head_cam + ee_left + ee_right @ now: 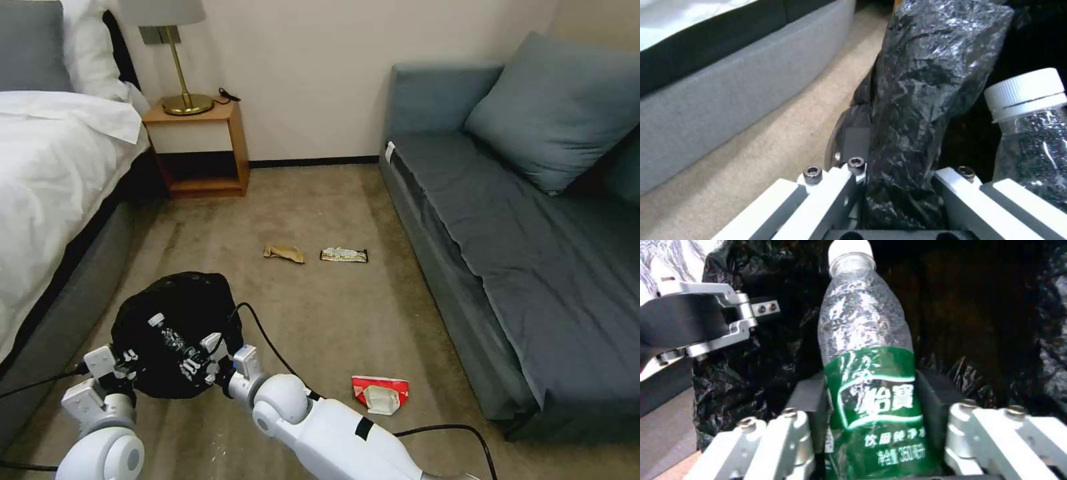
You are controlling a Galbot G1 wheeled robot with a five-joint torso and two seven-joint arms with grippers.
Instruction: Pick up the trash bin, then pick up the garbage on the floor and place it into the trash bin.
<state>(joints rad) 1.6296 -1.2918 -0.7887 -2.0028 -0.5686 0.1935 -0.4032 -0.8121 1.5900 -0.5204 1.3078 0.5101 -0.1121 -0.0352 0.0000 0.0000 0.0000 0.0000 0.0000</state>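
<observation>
**A:** Hotel-style bedroom, beige carpet: we see the left gripper point(898, 200) closed on the rim of the trash bin point(175, 320), a fold of its crinkly black bag point(916, 100) pinched between the jaws. The bin hangs low before the robot, between the bed point(47, 173) and the sofa point(520, 220).

**B:** And the right gripper point(871, 426) is opening its pads around the green label of the clear bottle point(862, 340), white cap point(1025, 90) pointing forward over the bin's dark mouth. From the head view we place the bottle above the opening, just beside the left gripper.

**A:** Three items lie on the carpet: the crumpled tan wrapper point(284, 253) and the dark-and-gold snack bar wrapper point(343, 255) side by side farther out, and the red-and-white packet point(380, 393) near the sofa's base.

**B:** What worries us?

**A:** The left hold seems to be mostly on bag film. If the liner slips off the rim, the bin could sag or drop.

**B:** We also judge the two grippers very close. If the bottle is let go while its cap leans on the bag's edge, it could tip outward onto the carpet, and any crowding could knock the left gripper's hold.
</observation>
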